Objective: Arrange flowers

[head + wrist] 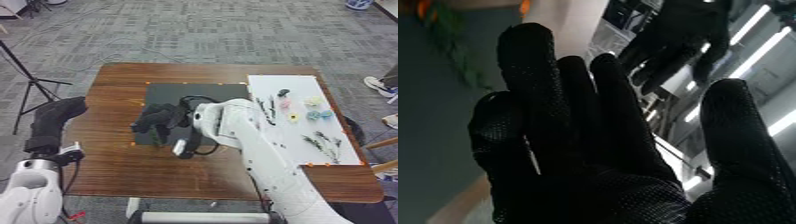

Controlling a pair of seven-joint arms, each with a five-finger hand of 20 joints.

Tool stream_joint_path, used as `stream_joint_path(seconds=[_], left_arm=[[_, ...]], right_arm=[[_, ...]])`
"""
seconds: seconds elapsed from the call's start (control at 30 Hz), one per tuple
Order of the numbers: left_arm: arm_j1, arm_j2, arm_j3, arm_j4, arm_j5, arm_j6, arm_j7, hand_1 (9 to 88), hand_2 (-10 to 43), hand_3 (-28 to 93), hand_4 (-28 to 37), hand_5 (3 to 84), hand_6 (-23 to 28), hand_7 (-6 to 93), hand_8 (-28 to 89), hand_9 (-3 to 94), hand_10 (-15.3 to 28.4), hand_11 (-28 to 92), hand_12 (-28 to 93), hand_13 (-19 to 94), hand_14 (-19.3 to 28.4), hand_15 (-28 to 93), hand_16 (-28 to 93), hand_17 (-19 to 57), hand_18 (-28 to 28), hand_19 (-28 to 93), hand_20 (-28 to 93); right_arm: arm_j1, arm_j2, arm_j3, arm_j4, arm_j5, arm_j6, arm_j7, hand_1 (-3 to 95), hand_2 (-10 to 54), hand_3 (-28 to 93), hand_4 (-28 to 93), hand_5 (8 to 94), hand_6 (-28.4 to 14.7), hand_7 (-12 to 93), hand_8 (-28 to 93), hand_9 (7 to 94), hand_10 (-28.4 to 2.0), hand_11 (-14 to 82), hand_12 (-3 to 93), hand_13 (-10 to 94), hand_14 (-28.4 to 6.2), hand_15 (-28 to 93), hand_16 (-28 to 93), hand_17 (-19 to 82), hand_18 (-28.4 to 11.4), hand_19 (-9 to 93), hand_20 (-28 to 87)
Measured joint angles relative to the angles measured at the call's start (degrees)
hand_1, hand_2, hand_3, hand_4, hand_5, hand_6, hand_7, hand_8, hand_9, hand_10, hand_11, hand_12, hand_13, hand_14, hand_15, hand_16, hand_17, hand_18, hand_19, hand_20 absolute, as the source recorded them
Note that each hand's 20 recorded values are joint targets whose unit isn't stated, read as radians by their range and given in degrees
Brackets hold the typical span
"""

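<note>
I have the green leafy sprig (457, 47) on the dark mat (233, 92), just beside the fingers of my right hand (163, 117) and apart from them in the wrist view. Those fingers are nearly straight and well open, the thumb spread off to one side, with nothing in their hold. Beyond them, towards my right, a white sheet (263, 86) on the tabletop (191, 172) carries a pink flower (285, 104), a yellow flower (293, 117), blue flowers (325, 115) and leafy stems (327, 146). Well to the fingers' left is my left hand (59, 114), its own fingers loosely extended, holding nothing.
</note>
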Motion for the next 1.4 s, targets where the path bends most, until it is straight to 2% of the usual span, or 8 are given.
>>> stream_joint_path(seconds=[0.33,0.57,0.7,0.8,0.97,1.2,1.33,1.4], left_arm=[[-2.3,-0.05,3.05,0.00,-1.70,1.73,1.66,19.2,0.1,73,-25.3,53.9,2.2,18.5,-7,52.0,13.4,20,13,38,17.2,21,2,3.3,12.2,7,17],[-3.7,-0.15,5.46,-0.10,-3.58,7.71,3.25,19.2,0.5,73,-26.1,53.2,2.1,18.7,-7,50.9,13.2,21,14,35,16.3,19,2,2.7,12.3,7,17],[-4.3,-0.38,5.87,-0.11,-4.06,8.50,3.01,19.0,2.0,73,-26.3,53.3,2.1,18.6,-7,50.5,13.4,20,13,35,16.1,18,2,3.2,11.8,7,17],[-4.6,-0.43,5.86,-0.11,-4.06,7.85,2.02,18.9,1.9,73,-26.2,53.3,2.1,18.6,-7,50.5,13.5,20,13,36,16.7,19,2,3.2,11.7,7,17],[-5.2,-0.46,5.94,0.01,-3.51,4.70,-0.46,18.7,1.5,73,-25.9,53.3,2.3,18.3,-7,50.5,13.5,20,13,36,16.9,19,2,3.2,12.0,7,17],[-6.7,-0.44,7.61,0.14,-3.21,4.10,-0.66,18.8,1.4,72,-25.7,53.1,2.3,18.2,-7,50.2,13.4,20,13,36,16.9,19,2,3.1,12.1,7,17],[-5.4,-1.07,4.75,-0.12,-3.22,-0.05,-0.48,18.8,1.2,72,-25.7,53.0,2.3,18.0,-7,50.1,13.4,20,13,36,17.0,19,2,3.1,12.2,7,17],[-4.4,-1.11,3.75,-0.22,-3.06,-1.19,-0.46,18.9,1.4,72,-25.8,53.1,2.3,18.0,-7,50.1,13.4,20,13,36,17.0,19,2,3.3,12.0,7,17]], right_arm=[[2.7,-5.0,-0.3,5.6,-24.2,-2.0,-16.5,20.0,14.7,53,-14,52.5,-8.0,8,-8,49.8,-15.2,5.6,8.2,67,-20.2,60,25,33,-28.1,85,52],[2.7,-6.3,-0.7,7.3,-34.3,-2.0,-20.0,19.8,15.1,53,-14,52.5,-7.7,8,-8,50.1,-15.1,5.8,8.1,67,-19.8,60,25,33,-28.1,85,53],[2.5,-6.6,-0.9,8.0,-42.9,-2.2,-25.4,19.4,15.5,53,-15,52.5,-7.6,8,-8,50.3,-15.1,5.8,8.1,67,-19.8,61,25,33,-28.2,85,53],[2.2,-6.8,-0.9,8.3,-48.4,-2.3,-28.9,19.2,15.7,54,-15,52.4,-7.5,9,-8,50.3,-15.0,5.8,8.1,67,-19.8,61,25,33,-28.2,85,53],[1.9,-6.9,-1.1,8.7,-50.7,-2.2,-29.5,19.0,15.9,54,-15,52.3,-7.3,9,-8,50.4,-14.8,5.8,8.0,67,-19.6,61,26,33,-28.0,85,53],[1.8,-6.9,-1.3,8.8,-51.8,-1.5,-29.3,19.1,16.4,53,-15,52.3,-7.1,9,-8,50.5,-14.6,5.8,8.0,68,-19.4,61,26,34,-28.0,86,53],[1.7,-6.8,-1.7,8.9,-52.8,-0.1,-28.5,19.2,16.6,53,-15,52.3,-7.1,9,-8,50.5,-14.6,5.8,8.0,68,-19.3,61,26,34,-27.9,86,53],[1.7,-6.7,-1.9,8.9,-52.9,0.4,-27.6,19.1,16.7,53,-15,52.3,-7.2,9,-8,50.6,-14.6,5.8,7.9,68,-19.2,61,26,34,-27.9,86,53]])
